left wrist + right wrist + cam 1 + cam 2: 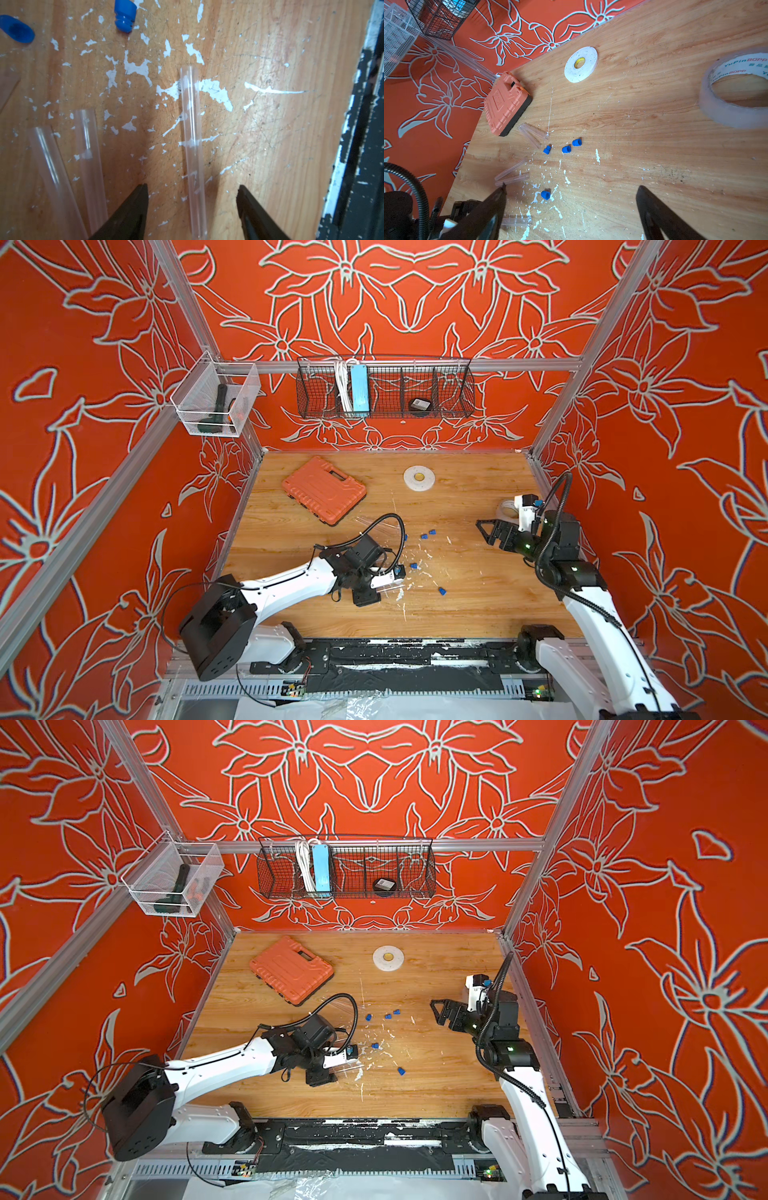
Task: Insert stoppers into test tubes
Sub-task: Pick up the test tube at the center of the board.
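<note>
Orange case (324,490) on wooden table (478,605), white tape roll (419,478), clear tape roll (716,112), black wire basket (453,393)

The desk (270,124) is wood-grain board with a soft sheen, scratched and chipped into white flecks around the left end effector (192,186). Its fingers (133,212) look like matt black plastic. Between them lies a test tube (191,124), clear, smooth and glossy. Ahead lie stoppers (124,16) of smooth, ribbed blue plastic. Beyond the right end effector (572,186) are a tool case (506,104) of matt moulded orange plastic, a glossy clear tape roll (724,112) and a matt, speckled white tape roll (581,64).
</note>
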`<action>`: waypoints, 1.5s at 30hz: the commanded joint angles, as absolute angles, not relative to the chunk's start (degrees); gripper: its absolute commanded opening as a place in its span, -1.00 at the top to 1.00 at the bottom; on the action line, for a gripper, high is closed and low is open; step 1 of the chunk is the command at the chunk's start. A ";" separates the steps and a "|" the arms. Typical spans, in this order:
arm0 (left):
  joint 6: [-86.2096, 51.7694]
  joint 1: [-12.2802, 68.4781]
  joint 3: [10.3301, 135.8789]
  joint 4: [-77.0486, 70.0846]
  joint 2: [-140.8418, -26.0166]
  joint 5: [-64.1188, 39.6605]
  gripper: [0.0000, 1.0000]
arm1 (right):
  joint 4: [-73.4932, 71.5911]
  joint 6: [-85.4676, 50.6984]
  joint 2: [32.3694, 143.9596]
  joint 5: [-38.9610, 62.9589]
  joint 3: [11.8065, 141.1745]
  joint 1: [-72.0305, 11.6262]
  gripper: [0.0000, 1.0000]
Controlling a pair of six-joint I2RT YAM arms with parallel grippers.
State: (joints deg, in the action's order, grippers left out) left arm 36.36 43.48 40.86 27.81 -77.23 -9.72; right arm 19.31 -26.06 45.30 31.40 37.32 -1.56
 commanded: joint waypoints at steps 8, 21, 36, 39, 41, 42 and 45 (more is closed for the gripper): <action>35.75 45.67 43.68 26.67 -83.95 -8.81 -0.09 | 18.54 -25.40 44.74 32.01 36.32 -1.58 -0.96; 35.07 47.20 44.82 26.83 -88.69 -6.06 0.10 | 18.70 -25.58 45.00 31.14 36.21 -1.61 -0.96; 35.51 47.20 42.74 25.58 -88.25 -2.72 0.60 | 20.92 -24.96 46.05 31.90 37.74 -1.58 -0.96; 35.78 47.20 42.52 24.90 -87.89 -3.67 0.66 | 21.48 -25.22 45.66 31.36 37.54 -1.60 -0.96; 35.77 47.20 42.55 24.43 -87.53 -3.95 0.68 | 22.01 -25.11 45.15 30.59 37.82 -1.58 -0.95; 35.86 47.23 42.46 24.28 -87.26 -3.87 0.73 | 22.37 -24.99 44.86 30.19 38.03 -1.58 -0.95; 36.03 47.21 42.26 23.53 -86.06 -3.91 0.75 | 23.30 -24.92 44.39 29.83 38.80 -1.59 -0.95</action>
State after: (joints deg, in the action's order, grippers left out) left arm 34.98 47.22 43.68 23.20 -86.85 -5.30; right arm 21.74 -25.80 45.34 30.85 36.97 -1.56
